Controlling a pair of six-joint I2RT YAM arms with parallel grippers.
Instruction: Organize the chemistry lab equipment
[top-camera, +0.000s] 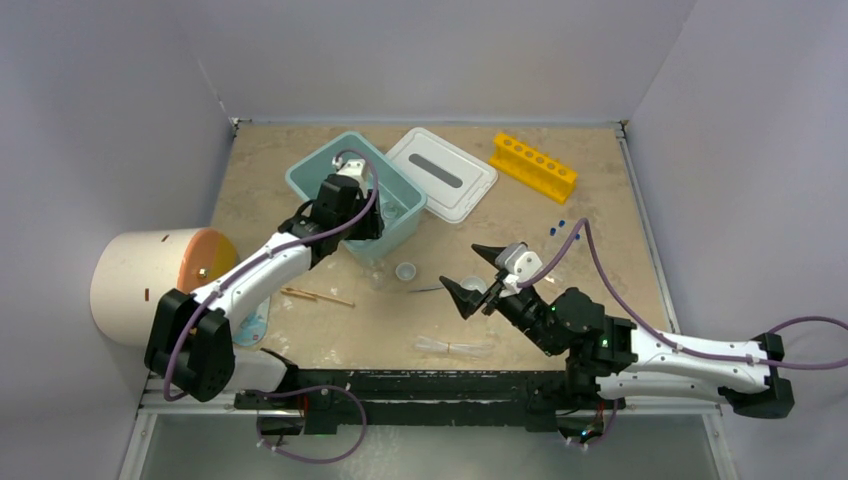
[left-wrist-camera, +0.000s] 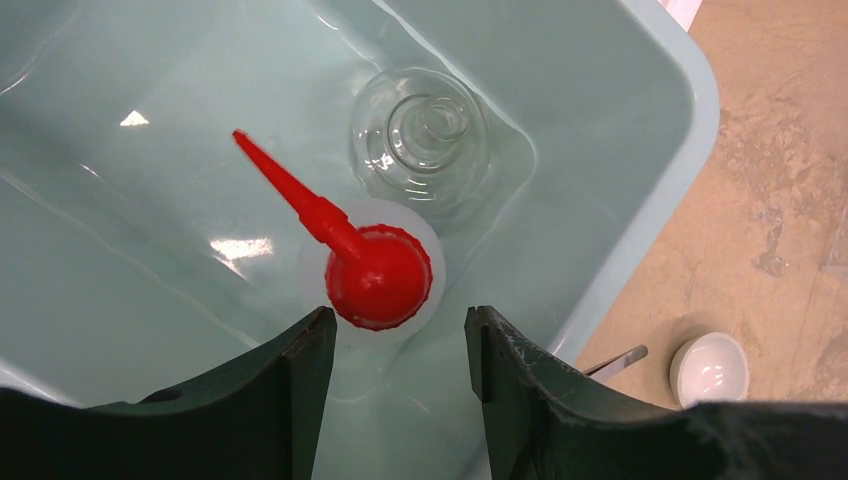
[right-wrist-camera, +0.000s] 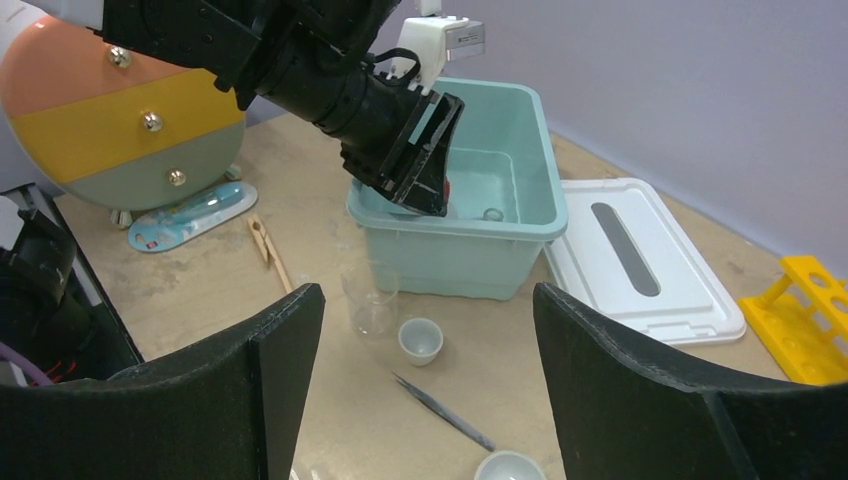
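A clear squeeze bottle with a red nozzle (left-wrist-camera: 378, 275) stands inside the teal tub (left-wrist-camera: 690, 110), next to a clear glass flask (left-wrist-camera: 422, 140). My left gripper (left-wrist-camera: 398, 335) is open just above the bottle, not touching it; the top view shows it over the tub (top-camera: 345, 205). My right gripper (top-camera: 474, 274) is open and empty above the table (right-wrist-camera: 428, 310). Below it lie a tiny white bowl (right-wrist-camera: 420, 340), metal tweezers (right-wrist-camera: 442, 412), a second bowl (right-wrist-camera: 510, 467) and a clear beaker (right-wrist-camera: 373, 300). Wooden sticks (top-camera: 316, 296), clear tubes (top-camera: 455, 346) and tiny blue pieces (top-camera: 557, 226) lie loose.
The white lid (top-camera: 441, 172) lies right of the tub. A yellow tube rack (top-camera: 533, 166) lies at the back right. The big cream cylinder (top-camera: 150, 285) stands at the left edge. Grey walls close in the table on three sides.
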